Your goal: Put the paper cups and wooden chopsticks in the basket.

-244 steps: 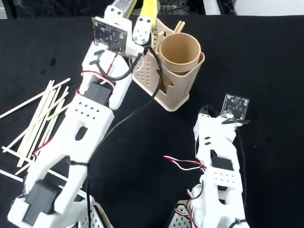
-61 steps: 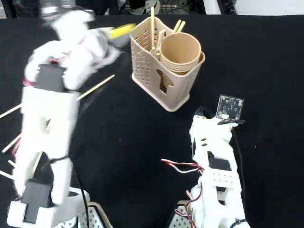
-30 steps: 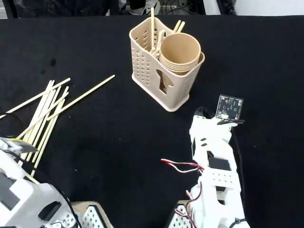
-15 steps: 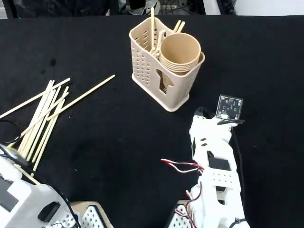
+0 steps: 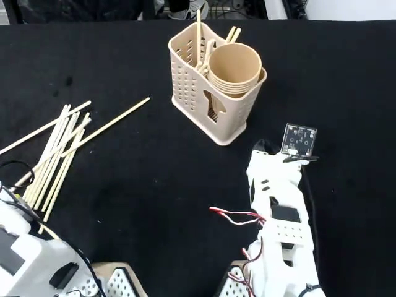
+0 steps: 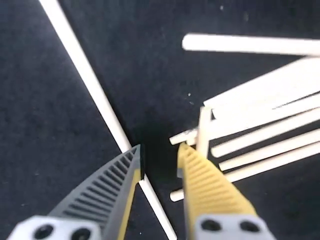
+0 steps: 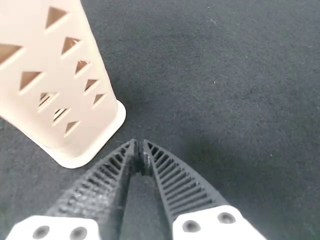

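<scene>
Bottom of the high view, lower left corner: white left arm (image 5: 28,266), low over the black cloth-covered table (image 5: 154,185). Its wrist view shows the left gripper (image 6: 160,154) with the grey and yellow fingers spread and bare cloth in the gap. One thin pale wooden chopstick (image 6: 86,75) runs diagonally under the grey finger's tip. The yellow finger's tip sits at the near ends of a cluster of loose pale wooden chopsticks (image 6: 260,117). Nothing is pinched.

Lower right of centre in the high view: white right arm (image 5: 275,204), pointing up-frame towards the basket. The right gripper (image 7: 139,149) has its black fingers pressed together, empty, just short of the basket's base corner.

Left edge, mid-height: the loose pile (image 5: 52,156) lies fanned on the cloth. A single stick (image 5: 108,122) slants out of it, towards the centre.

Top centre: beige perforated plastic basket (image 5: 198,93), upright. A stack of tan paper cups (image 5: 235,65) sits nested in its right compartment. Upright chopsticks (image 5: 198,28) stand in the compartment beside the stack, leaning over the rim.
</scene>
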### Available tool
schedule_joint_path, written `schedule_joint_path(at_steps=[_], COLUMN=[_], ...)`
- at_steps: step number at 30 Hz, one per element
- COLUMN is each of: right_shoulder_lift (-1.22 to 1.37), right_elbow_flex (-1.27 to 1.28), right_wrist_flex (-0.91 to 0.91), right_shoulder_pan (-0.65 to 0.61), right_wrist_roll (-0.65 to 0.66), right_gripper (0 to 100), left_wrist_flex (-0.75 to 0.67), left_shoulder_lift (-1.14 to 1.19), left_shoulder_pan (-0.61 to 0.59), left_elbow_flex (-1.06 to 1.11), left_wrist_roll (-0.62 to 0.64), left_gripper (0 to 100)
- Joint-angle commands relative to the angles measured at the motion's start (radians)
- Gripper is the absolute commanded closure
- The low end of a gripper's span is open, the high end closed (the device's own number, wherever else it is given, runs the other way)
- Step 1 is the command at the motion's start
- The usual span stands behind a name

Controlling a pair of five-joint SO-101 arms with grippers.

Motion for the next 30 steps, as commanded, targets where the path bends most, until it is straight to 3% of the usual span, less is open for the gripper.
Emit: schedule_joint_path(at_steps=[1, 7, 12, 16, 20, 25, 30], right_shoulder_lift=[-0.022, -0.022, -0.022, -0.022, -0.022, -0.022, -0.022], right_elbow_flex=[-0.004, -0.004, -0.004, -0.004, -0.004, -0.004, -0.004], right_wrist_flex=[-0.017, -0.017, -0.017, -0.017, -0.017, -0.017, -0.017], right_shoulder_pan=[-0.011, -0.011, -0.011, -0.011, -0.011, -0.011, -0.011], right_wrist_roll=[0.005, 0.005, 0.005, 0.005, 0.005, 0.005, 0.005], right_gripper=[98.3, 98.3, 98.3, 98.3, 98.3, 98.3, 98.3], left_wrist_flex=[0.051, 0.226, 0.242, 0.138, -0.032, -0.238, -0.276], left_shoulder_lift=[-0.017, -0.017, -0.006, -0.003, 0.000, 0.058, 0.150], left_shoulder_pan=[0.004, -0.044, -0.189, -0.257, -0.229, -0.186, -0.188], left_elbow_flex=[-0.045, -0.199, -0.335, -0.355, -0.252, -0.156, -0.173], left_wrist_roll=[-0.002, -0.002, -0.006, -0.005, 0.014, 0.150, 0.216], left_gripper=[85, 85, 85, 85, 85, 85, 85])
